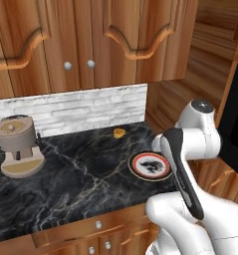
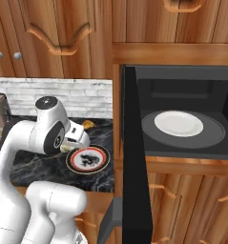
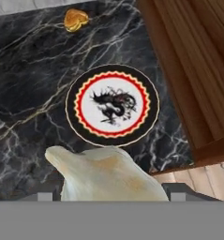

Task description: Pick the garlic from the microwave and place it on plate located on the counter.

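The end effector [image 3: 106, 197] grips the garlic [image 3: 106, 176], its pointed tip aimed upper-left in the hand view, above the plate [image 3: 112, 105] on the surface [image 3: 29, 93].

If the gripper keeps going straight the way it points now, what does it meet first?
Likely the plate on the counter, seen just beyond the garlic held in the gripper; whether it meets rim or centre is unclear.

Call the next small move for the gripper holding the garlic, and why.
Probably ease forward and down over the round red-and-black-rimmed plate, then release. In the hand view the cream lumpy garlic sits in the gripper short of the plate's near rim, above the black marble counter.
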You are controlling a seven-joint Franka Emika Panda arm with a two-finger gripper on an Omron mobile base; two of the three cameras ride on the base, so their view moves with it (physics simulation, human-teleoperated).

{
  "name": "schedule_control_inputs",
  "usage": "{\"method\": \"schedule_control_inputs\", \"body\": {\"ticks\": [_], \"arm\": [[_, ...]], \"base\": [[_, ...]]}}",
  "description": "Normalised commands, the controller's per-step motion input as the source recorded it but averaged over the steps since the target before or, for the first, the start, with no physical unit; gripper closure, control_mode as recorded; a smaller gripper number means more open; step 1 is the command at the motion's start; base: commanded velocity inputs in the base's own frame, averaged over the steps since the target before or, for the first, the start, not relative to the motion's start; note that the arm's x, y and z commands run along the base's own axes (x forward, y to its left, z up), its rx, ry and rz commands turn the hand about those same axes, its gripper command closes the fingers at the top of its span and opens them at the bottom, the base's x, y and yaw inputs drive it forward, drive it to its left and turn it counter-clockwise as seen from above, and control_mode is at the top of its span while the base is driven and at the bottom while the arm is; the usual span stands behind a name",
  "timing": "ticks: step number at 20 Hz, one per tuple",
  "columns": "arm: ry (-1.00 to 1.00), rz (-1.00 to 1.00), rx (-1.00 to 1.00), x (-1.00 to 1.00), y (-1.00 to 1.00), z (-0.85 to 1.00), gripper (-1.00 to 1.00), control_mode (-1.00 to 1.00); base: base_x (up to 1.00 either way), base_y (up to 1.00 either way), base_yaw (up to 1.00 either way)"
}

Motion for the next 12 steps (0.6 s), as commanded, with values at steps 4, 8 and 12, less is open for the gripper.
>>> {"method": "schedule_control_inputs", "body": {"ticks": [4, 8, 12], "arm": [[0.0, 0.0, 0.0, 0.58, 0.0, -0.65, 1.0, -1.0], [0.04, 0.0, 0.0, 0.57, 0.0, -0.45, 1.0, -1.0], [0.01, 0.0, 0.0, 0.53, 0.0, -0.3, 1.0, -1.0]], "base": [[0.0, 0.0, 0.0], [0.0, 0.0, 0.0], [0.0, 0.0, 0.0]]}}
